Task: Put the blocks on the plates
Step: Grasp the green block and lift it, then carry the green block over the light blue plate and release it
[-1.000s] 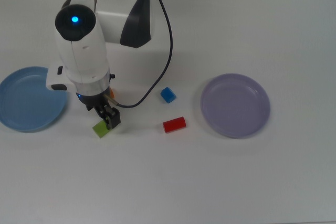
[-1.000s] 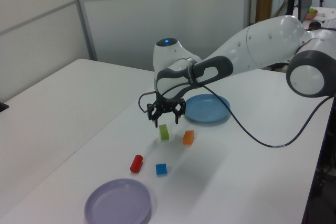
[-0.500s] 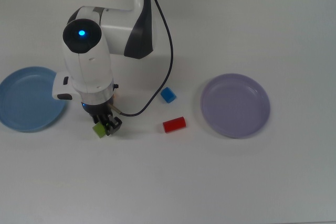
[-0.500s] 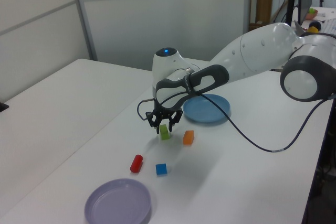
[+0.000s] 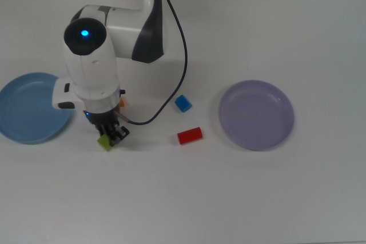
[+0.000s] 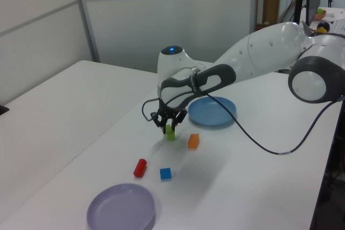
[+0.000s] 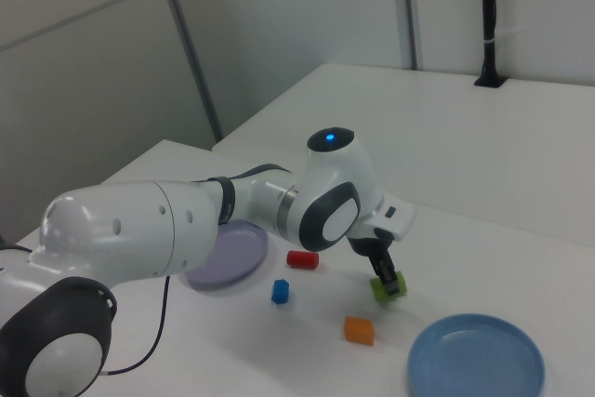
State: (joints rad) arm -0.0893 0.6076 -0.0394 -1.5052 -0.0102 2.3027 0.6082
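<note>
The claw [image 5: 108, 137] is closed around the lime-green bar [image 5: 105, 142], its dark fingers [image 6: 164, 126] pressing the bar from both sides; in the left view and the right view the bar [image 7: 383, 289] sits low at the white bench [image 5: 189, 198], and whether it rests on the surface or is just lifted off it cannot be told. The white arm [image 5: 106, 38] reaches in from the far edge of the top view and bends down over the bar, a blue light showing on its wrist, with a black cable [image 5: 182, 55] looping from the arm to the claw. The orange slab [image 6: 193, 141] lies just beside the claw, mostly hidden under the arm in the top view but clear in the left view and the right view. The small blue cube [image 5: 183, 103] and the red cylinder-like piece [image 5: 189, 135] lie near each other on the bare bench, between the claw and the pale lavender plate [image 5: 257, 115]. The lavender plate holds nothing and sits at the top view's right; the light blue plate [image 5: 26, 107], also holding nothing, lies at the top view's left, near the claw and partly overlapped by the arm's wrist.
</note>
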